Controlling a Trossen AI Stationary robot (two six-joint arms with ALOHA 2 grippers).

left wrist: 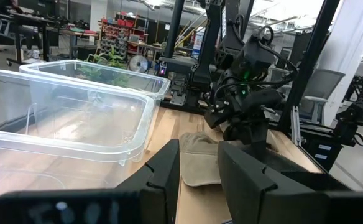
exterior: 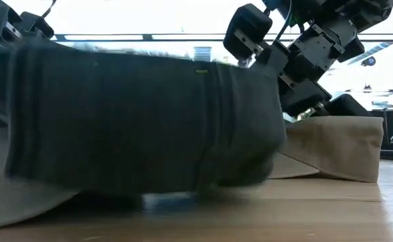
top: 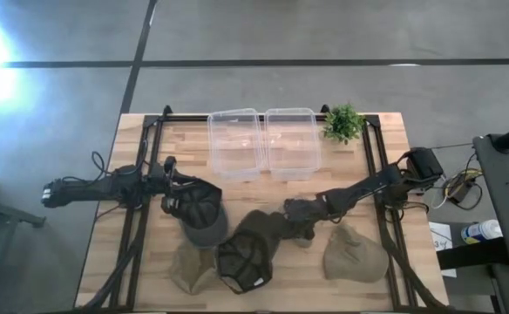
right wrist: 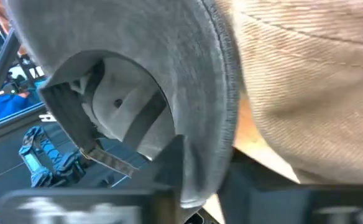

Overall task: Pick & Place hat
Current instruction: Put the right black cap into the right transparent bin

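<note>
Several hats lie on the wooden table's near half. My right gripper (top: 295,215) (right wrist: 200,186) comes in low from the right and is shut on a dark grey hat (top: 261,229) (exterior: 143,121) in the middle. My left gripper (top: 181,188) (left wrist: 197,152) reaches in from the left, fingers nearly together, at a dark mesh cap with a grey brim (top: 199,209). The black mesh crown near the front edge is part of the hat in my right gripper. Tan hats rest at the near left (top: 187,269) and near right (top: 356,253) (exterior: 338,148). My left gripper hovers empty above the dark mesh cap, coming level from the table's left. The wrist view looks over the cap and shows nothing between the fingers, so the gripper is empty. My right gripper pinches the grey hat's rim (right wrist: 214,134) between its two fingers, slanting down from the table's right. The rim cloth folds over one finger. In the low view the hat's right end (exterior: 264,154) is raised, and its left part rests on a tan hat (exterior: 15,188).
Two clear plastic bins (top: 235,144) (top: 292,141) stand side by side at the far edge, also in the left wrist view (left wrist: 69,124). A small green plant (top: 343,122) stands right of them. A black frame runs around the table (top: 145,174).
</note>
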